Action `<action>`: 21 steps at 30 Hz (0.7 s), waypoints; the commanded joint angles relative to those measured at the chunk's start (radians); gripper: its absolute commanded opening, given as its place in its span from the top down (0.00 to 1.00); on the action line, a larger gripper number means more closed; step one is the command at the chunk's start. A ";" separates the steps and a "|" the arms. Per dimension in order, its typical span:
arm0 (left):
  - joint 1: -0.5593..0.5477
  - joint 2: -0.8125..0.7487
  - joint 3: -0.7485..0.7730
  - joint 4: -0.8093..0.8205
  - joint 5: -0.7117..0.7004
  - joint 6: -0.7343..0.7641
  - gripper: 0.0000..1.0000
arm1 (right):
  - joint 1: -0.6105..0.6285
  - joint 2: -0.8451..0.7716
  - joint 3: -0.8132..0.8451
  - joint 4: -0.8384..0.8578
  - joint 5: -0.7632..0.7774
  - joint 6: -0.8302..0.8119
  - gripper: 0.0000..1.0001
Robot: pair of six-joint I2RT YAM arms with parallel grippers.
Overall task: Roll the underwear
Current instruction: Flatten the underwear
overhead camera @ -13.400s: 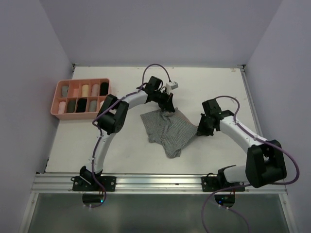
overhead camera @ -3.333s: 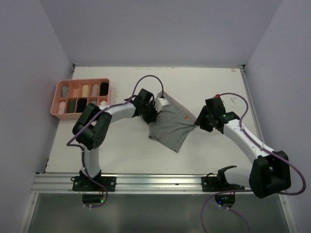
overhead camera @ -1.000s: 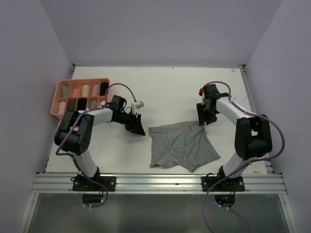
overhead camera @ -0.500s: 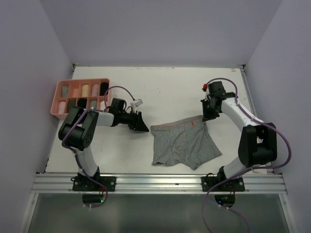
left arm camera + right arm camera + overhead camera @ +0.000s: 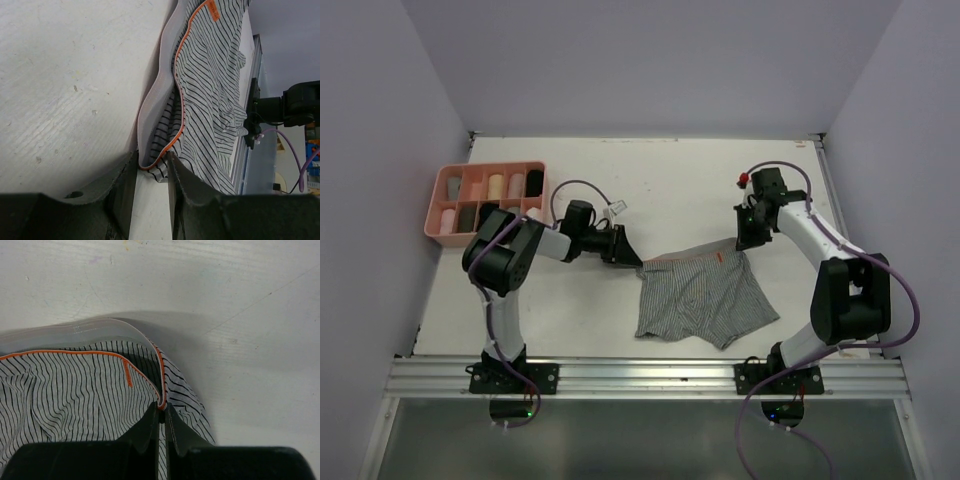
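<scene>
Scuffed white tabletop (image 5: pixel 650 180), striped underwear (image 5: pixel 700 300) spread flat mid-table!
Soft grey-striped knit, its orange-piped waistband rumpled along the far edge; right tool (image 5: pixel 161 410) pinched tight on one waistband corner, left tool (image 5: pixel 150 159) narrowly apart, straddling the other corner.

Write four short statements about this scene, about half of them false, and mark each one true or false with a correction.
1. The striped underwear is rolled into a tight bundle. False: it lies spread flat on the table.
2. The right gripper is pinched shut on one corner of the waistband. True.
3. The left gripper hangs well clear of the fabric. False: the waistband's other corner sits between its fingers.
4. The pink tray, apart from the underwear at the table's left side, has rolled items in its compartments. True.
</scene>
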 commanded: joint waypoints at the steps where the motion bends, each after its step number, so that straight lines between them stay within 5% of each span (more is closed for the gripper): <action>1: -0.016 0.047 0.013 -0.004 -0.066 -0.011 0.66 | -0.012 -0.031 0.015 -0.009 -0.026 -0.020 1.00; 7: -0.006 0.030 0.029 0.002 -0.072 -0.005 1.00 | -0.019 -0.041 0.025 -0.009 -0.029 -0.017 1.00; 13: 0.060 -0.071 0.145 -0.056 -0.061 0.046 1.00 | -0.030 -0.105 0.072 -0.004 -0.085 -0.007 1.00; 21: 0.076 -0.327 0.418 -0.372 -0.262 0.424 1.00 | -0.030 -0.228 0.267 0.021 -0.209 0.000 1.00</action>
